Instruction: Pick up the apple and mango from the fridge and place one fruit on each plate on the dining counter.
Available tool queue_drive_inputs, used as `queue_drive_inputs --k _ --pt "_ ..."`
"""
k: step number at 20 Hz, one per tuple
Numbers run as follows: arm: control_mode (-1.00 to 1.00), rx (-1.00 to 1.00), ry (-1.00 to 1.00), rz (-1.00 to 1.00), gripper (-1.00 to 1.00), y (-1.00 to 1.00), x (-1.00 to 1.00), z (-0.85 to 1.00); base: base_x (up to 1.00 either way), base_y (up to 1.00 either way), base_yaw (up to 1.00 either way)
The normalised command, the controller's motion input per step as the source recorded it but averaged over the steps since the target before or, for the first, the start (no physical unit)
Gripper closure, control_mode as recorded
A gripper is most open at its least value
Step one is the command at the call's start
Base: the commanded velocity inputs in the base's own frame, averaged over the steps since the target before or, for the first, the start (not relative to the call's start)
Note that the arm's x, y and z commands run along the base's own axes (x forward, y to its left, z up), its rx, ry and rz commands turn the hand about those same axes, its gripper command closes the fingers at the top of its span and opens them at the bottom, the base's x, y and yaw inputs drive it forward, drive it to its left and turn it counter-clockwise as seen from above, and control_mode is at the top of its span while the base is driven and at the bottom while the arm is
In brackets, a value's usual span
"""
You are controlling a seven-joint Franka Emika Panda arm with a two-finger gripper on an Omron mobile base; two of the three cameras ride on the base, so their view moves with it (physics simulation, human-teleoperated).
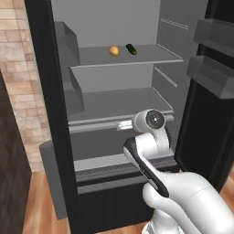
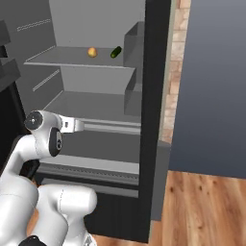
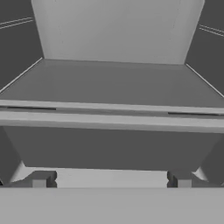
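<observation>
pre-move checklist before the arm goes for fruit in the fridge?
1. Fridge door open: ok.
2. Round orange-yellow fruit on the upper shelf, unobstructed: ok.
3. Which fruit it is, apple or mango: cannot tell.
4. Second target fruit located: not ok; beside it lies a dark green elongated item.
5. Claw open and empty: ok.
6. Claw level with the fruit: not ok, it faces the shelf below.
</observation>
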Motion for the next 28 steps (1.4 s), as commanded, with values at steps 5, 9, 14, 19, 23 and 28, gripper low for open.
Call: queue_drive_inputs --k 5,9,14,19,23,28 --pt "1.0 0.0 0.0 0.0 -1.0 0.0 0.0 0.0 0.4 0.0 0.07" --pt "-1.0 0.04 0.0 0.03 -1.0 0.0 0.09 0.22 0.26 0.0 0.03" --pt "-1.0 0.01 0.0 0.01 -1.0 0.0 0.0 0.93 0.0 0.0 0.0" --pt "-1.0 0.0 0.0 0.0 -1.0 0.0 0.0 1.0 0.0 0.0 0.0" --pt "-1.0 0.0 0.0 0.0 -1.0 -0.02 0.01 1.0 0.0 0.0 0.0" --pt "-1.0 0.0 0.0 0.0 -1.0 -0.07 0.28 0.93 0.0 0.0 0.0"
